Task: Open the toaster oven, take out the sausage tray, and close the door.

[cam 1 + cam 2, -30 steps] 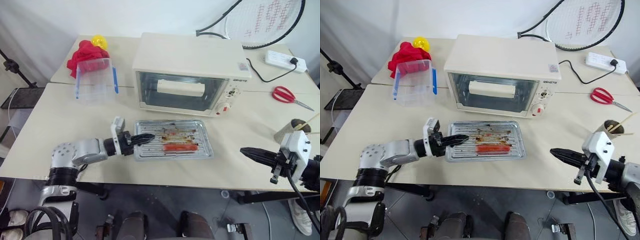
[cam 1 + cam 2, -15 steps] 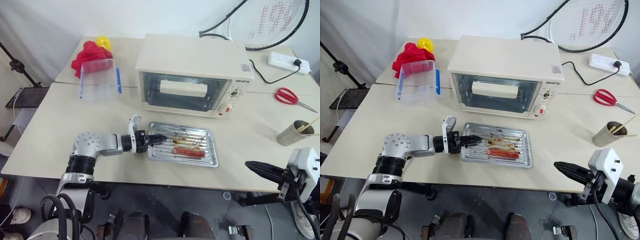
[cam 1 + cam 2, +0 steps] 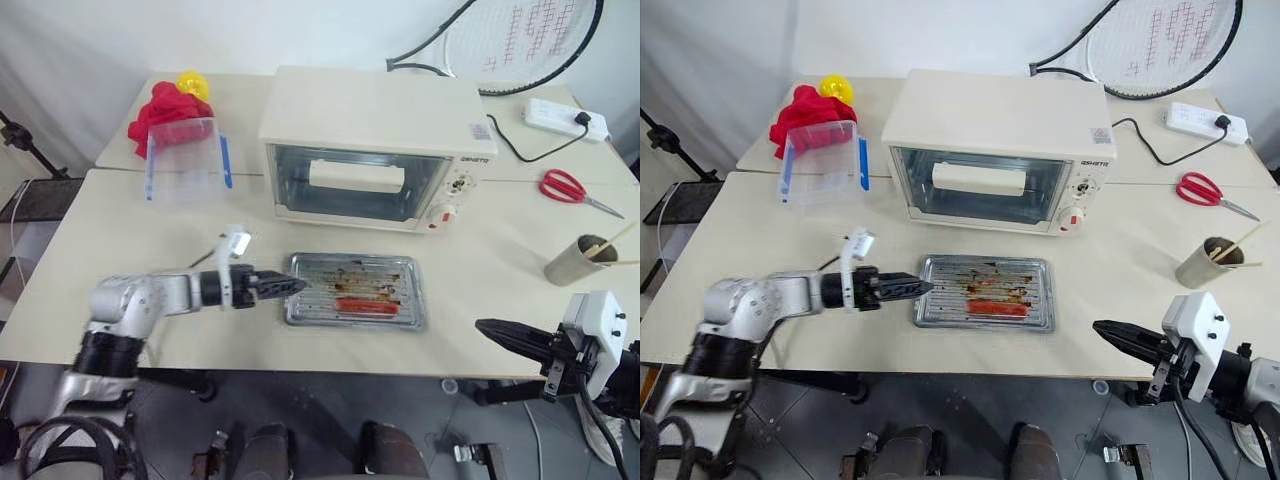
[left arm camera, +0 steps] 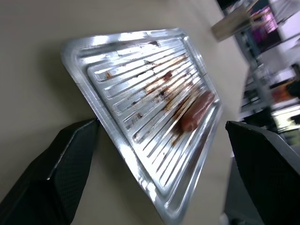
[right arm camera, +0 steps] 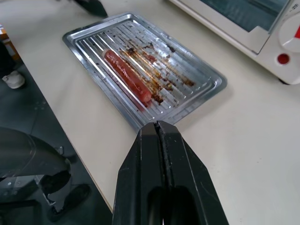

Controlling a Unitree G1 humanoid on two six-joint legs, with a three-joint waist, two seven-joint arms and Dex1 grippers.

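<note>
Sitting flat on the table (image 3: 120,230), the tray (image 3: 354,304) lies just in front of the oven (image 3: 375,148), apart from it. It is a shallow silvery rectangle with rounded corners, a raised rim and a ridged bottom; brown greasy smears run across the ridges, thickest near the middle. One red sausage (image 3: 366,306) lies lengthwise on the ridges, toward the tray's near long edge.

Oven: cream-white box, door (image 3: 352,182) shut, dark glass pane with a wide cream bar handle (image 3: 357,176) across it; knobs and a red dial on the right panel.

Left gripper (image 3: 283,285): held low over the table at the tray's left short edge, pointing along it. In the left wrist view its two black fingers (image 4: 61,164) stand wide apart, one on either side of the tray's end, with nothing held (one finger looks to be against the tray's edge; contact cannot be confirmed).

Right gripper (image 3: 497,331): over the table, by its near right edge, well apart from the tray, pointing left. Its fingers (image 5: 161,173) are pressed together, empty.

Elsewhere on the table: clear container (image 3: 184,160), red cloth (image 3: 156,105), scissors (image 3: 568,187), cup (image 3: 573,260), power strip (image 3: 558,118), racket (image 3: 520,45).
</note>
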